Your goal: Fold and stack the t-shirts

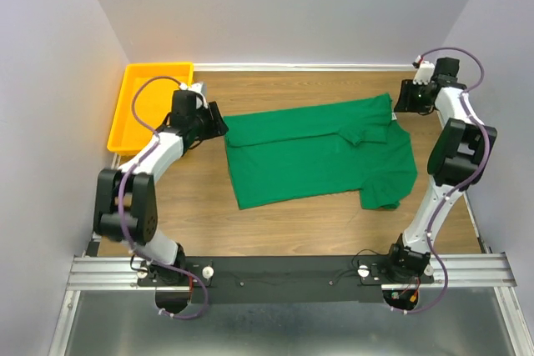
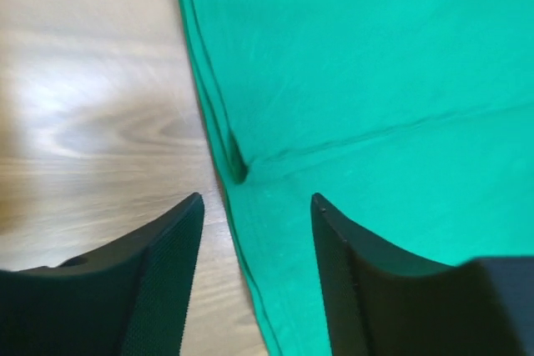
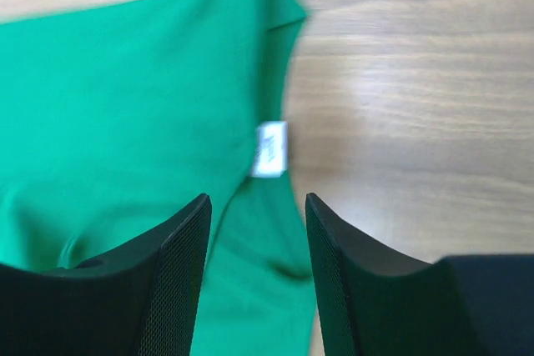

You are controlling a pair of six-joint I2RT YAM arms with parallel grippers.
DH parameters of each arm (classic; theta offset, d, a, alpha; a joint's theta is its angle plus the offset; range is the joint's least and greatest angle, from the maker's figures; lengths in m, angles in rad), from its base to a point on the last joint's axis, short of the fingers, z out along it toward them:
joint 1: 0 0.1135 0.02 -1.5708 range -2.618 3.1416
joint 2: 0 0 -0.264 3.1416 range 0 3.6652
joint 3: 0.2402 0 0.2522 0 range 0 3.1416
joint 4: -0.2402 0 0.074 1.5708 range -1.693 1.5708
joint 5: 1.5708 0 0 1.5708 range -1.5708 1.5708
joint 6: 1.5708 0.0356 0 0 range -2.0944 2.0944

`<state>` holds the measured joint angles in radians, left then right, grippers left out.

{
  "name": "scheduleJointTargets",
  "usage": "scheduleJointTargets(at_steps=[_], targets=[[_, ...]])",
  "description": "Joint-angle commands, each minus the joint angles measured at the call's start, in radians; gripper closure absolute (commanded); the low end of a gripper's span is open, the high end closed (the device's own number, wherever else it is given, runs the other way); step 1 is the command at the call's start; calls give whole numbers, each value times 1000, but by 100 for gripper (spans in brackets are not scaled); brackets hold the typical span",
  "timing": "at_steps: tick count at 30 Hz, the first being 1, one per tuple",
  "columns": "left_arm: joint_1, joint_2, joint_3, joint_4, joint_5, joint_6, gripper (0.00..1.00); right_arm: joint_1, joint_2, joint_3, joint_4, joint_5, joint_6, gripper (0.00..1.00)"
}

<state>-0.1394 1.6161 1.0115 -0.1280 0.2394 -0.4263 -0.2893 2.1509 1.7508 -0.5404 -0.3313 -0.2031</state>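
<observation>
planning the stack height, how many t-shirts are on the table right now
1. The green t-shirt lies partly folded across the middle of the wooden table. No other cloth shows, though a second one lying flat under it could not be seen.

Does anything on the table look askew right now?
The green t-shirt lies slanted, only half folded: the folded-over flap is uneven, and one sleeve sticks out past the near edge on the right. Nothing looks damaged.
</observation>
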Motion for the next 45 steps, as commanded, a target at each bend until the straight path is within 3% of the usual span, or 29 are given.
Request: scheduleJointTargets(at_steps=[1, 2, 3, 7, 12, 23, 34, 39, 42, 45], targets=[[3, -174, -22, 39, -153, 18, 35, 13, -160, -74, -74, -162, -201, 43], [3, -221, -37, 56, -160, 18, 33, 53, -177, -98, -195, -293, -339, 43], [3, -243, -45, 63, -164, 18, 33, 80, -183, -109, -257, -345, -340, 42], [6, -344, -88, 97, -151, -3, 31, 220, -249, -262, -323, -353, -565, 40], [6, -407, -171, 113, -104, -25, 31, 288, -223, -255, -310, -279, -513, 40], [6, -522, -327, 154, -69, -75, 32, 447, -235, -301, -158, 130, -483, 40], [8, -522, -346, 172, -51, -83, 32, 492, -217, -356, -84, 313, -495, 44], [9, -518, -350, 182, -41, -85, 32, 492, -214, -375, -58, 325, -509, 47], [9, -518, -353, 185, -38, -85, 32, 493, -214, -381, -41, 363, -512, 53], [11, -516, -355, 188, -35, -86, 32, 495, -214, -378, -32, 371, -515, 68]])
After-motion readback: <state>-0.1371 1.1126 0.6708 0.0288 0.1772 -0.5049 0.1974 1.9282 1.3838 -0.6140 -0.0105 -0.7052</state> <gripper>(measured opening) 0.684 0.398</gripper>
